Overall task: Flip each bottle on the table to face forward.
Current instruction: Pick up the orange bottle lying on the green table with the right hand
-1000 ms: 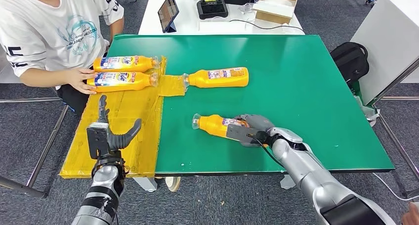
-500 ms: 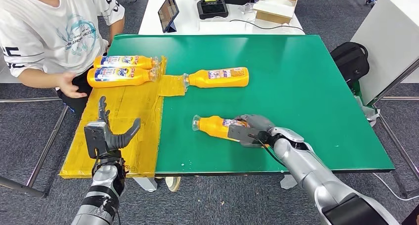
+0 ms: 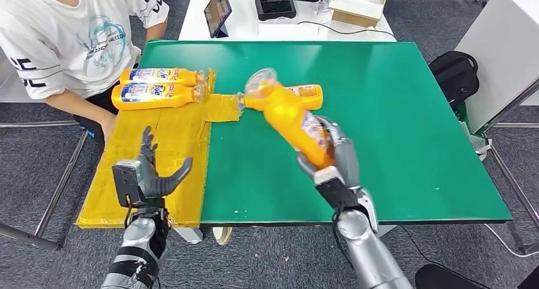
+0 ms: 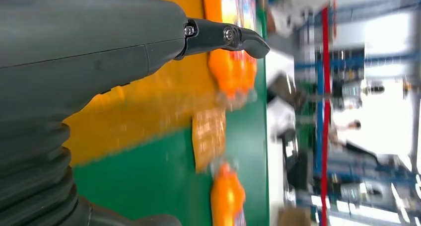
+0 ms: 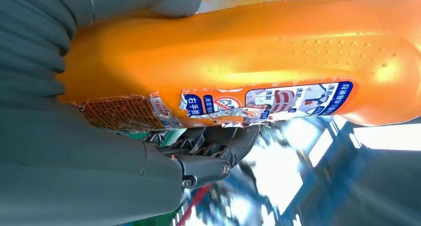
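Right hand [image 3: 335, 159] around torn-labelled orange bottle [image 3: 292, 116]

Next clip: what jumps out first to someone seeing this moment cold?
The right hand grips an orange bottle raised off the green table, cap end pointing away. Two more orange bottles lie on the yellow mat beside a seated person, while the left hand hovers empty, fingers spread.

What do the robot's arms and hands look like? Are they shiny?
Yes, a bit. Both arms are silver metal tubes with dark joints. The left robot hand has dark grey fingers, a boxy black block at its back and black wrapping on the wrist below. The right robot hand is grey, with a black wrist and a thin black cable. Up close, each hand has a grey ribbed cover.
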You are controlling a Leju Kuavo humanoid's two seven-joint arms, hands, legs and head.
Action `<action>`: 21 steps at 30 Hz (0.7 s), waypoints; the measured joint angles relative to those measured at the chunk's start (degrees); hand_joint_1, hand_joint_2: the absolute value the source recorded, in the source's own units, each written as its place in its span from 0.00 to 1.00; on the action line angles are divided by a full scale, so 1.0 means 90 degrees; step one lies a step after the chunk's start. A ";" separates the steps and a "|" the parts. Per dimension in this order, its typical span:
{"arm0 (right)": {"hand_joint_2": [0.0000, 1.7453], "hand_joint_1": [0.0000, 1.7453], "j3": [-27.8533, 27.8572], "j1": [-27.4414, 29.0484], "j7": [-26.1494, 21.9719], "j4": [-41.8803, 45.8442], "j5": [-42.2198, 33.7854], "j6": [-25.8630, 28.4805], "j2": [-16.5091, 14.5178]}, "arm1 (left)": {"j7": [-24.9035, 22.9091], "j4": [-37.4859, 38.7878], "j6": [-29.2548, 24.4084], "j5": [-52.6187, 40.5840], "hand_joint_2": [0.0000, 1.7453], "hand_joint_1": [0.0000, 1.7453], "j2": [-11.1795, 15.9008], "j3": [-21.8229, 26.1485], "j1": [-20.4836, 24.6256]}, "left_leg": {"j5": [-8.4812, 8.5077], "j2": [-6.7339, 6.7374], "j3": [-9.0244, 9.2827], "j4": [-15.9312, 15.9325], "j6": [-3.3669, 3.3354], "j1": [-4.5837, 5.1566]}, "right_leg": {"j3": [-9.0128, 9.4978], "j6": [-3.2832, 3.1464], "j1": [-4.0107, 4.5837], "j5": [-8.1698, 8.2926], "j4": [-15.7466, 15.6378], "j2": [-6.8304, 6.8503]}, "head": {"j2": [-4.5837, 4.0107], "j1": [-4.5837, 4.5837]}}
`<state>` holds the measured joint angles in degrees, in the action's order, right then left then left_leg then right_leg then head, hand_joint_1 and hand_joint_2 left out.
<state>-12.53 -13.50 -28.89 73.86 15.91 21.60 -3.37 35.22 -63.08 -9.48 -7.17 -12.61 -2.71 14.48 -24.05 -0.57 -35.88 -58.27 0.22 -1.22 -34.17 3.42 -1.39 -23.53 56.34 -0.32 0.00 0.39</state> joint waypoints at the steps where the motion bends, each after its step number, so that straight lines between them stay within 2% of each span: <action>1: 1.00 1.00 0.0106 0.0084 -0.0120 0.0141 -0.0024 0.0084 -0.0060 | -0.0048 -0.0067 0.0147 0.0073 1.00 0.00 -0.0009 -0.0092 -0.0037 | -0.0001 0.0000 -0.0003 0.0000 -0.0001 0.0002 | -0.0002 0.0001 -0.0001 0.0000 -0.0003 0.0000 | 0.0000 0.0000; 5: 1.00 1.00 0.0374 0.0310 -0.0475 0.0509 -0.0062 0.0292 -0.0238 | -0.0249 -0.0408 0.0929 0.0539 1.00 0.00 -0.0025 -0.0454 -0.0194 | -0.0002 0.0004 -0.0005 0.0000 -0.0002 0.0003 | -0.0006 0.0001 -0.0002 0.0001 -0.0006 -0.0001 | 0.0000 -0.0001; 10: 1.00 1.00 0.0470 0.0454 -0.0652 0.0582 -0.0016 0.0264 -0.0328 | -0.0467 -0.0781 0.1798 0.1224 1.00 0.00 -0.0027 -0.0860 -0.0337 | -0.0002 0.0004 -0.0005 0.0000 -0.0002 0.0001 | -0.0007 0.0001 0.0000 0.0001 -0.0005 -0.0002 | 0.0000 -0.0001; 17: 1.00 1.00 0.0471 0.0525 -0.0707 0.0567 0.0068 0.0224 -0.0377 | -0.0552 -0.1003 0.2167 0.1512 1.00 0.00 -0.0025 -0.1112 -0.0394 | -0.0002 0.0005 -0.0005 0.0000 -0.0002 0.0000 | -0.0007 0.0001 0.0001 0.0001 -0.0004 -0.0001 | 0.0000 -0.0001; 21: 1.00 1.00 0.0426 0.0535 -0.0787 0.0450 0.0222 0.0114 -0.0455 | -0.0631 -0.1039 0.2578 0.1741 1.00 0.00 -0.0024 -0.1246 -0.0399 | -0.0002 0.0005 -0.0007 0.0000 -0.0002 0.0001 | -0.0007 0.0001 0.0000 0.0001 -0.0004 -0.0001 | 0.0000 -0.0001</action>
<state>-8.69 -8.69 -35.97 77.91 17.90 22.63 -7.47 29.54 -72.42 13.73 8.50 -12.83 -13.93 10.89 -24.07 -0.53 -35.94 -58.27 0.20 -1.22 -34.23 3.43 -1.38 -23.52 56.30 -0.33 0.00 0.39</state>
